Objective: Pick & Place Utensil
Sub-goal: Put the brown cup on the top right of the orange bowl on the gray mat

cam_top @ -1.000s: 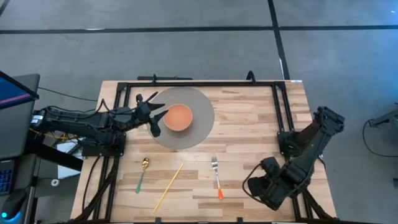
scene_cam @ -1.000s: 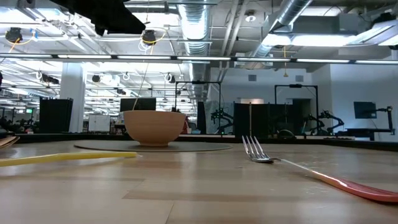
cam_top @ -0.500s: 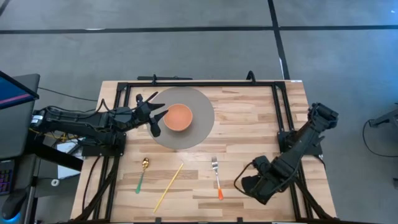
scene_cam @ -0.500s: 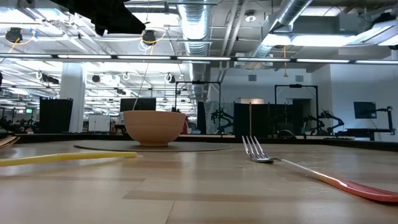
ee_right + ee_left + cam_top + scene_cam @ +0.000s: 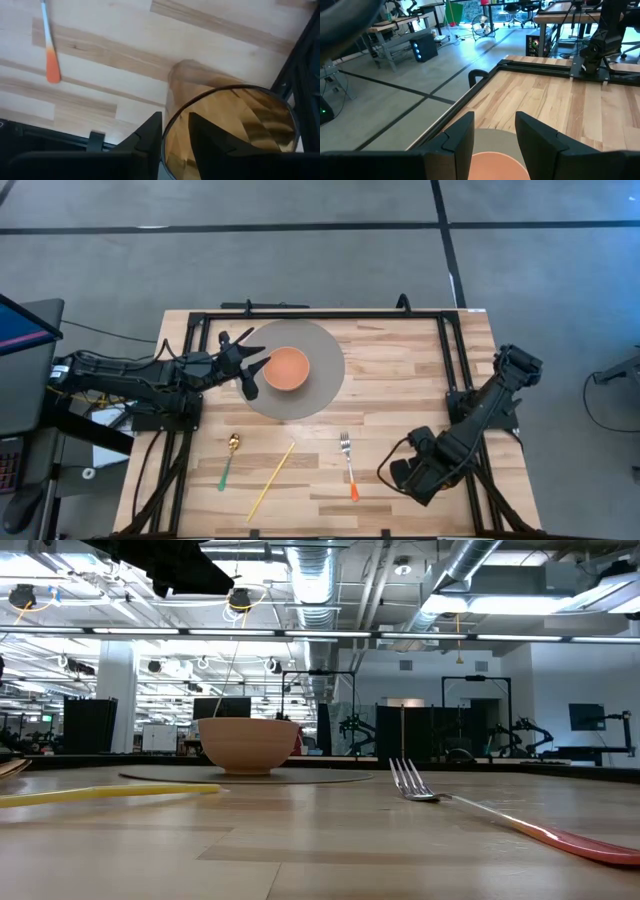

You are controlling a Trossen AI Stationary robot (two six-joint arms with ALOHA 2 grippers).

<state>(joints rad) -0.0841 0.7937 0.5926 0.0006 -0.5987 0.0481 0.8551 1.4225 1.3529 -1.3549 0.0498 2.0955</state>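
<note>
A fork (image 5: 348,458) with an orange handle end lies flat on the wooden table, and also shows in the low view (image 5: 420,785). To its left lie a yellow stick (image 5: 270,480) and a spoon (image 5: 229,460) with a green handle. An orange bowl (image 5: 287,367) stands on a round grey mat (image 5: 322,392). My left gripper (image 5: 254,365) hangs open just left of the bowl. My right gripper (image 5: 405,472) is right of the fork's handle (image 5: 50,60), shut on a shiny metal cup (image 5: 235,130). My right gripper holds the metal cup by its rim (image 5: 169,112), one finger inside the cup and one outside. The fingers come from above, slanting down, and the cup's mouth faces up toward the wrist. Whether the cup's base rests on the table, I cannot tell.
A black metal frame (image 5: 320,313) runs along the table's far edge and down both sides. Bare wood lies between the mat and the right arm's base (image 5: 470,405). The near edge rail (image 5: 95,140) is close under my right gripper.
My right gripper has carried the metal cup a little toward the table's left edge, closer to the fork's handle, and the arm has stretched out further. My left arm has kept still.
</note>
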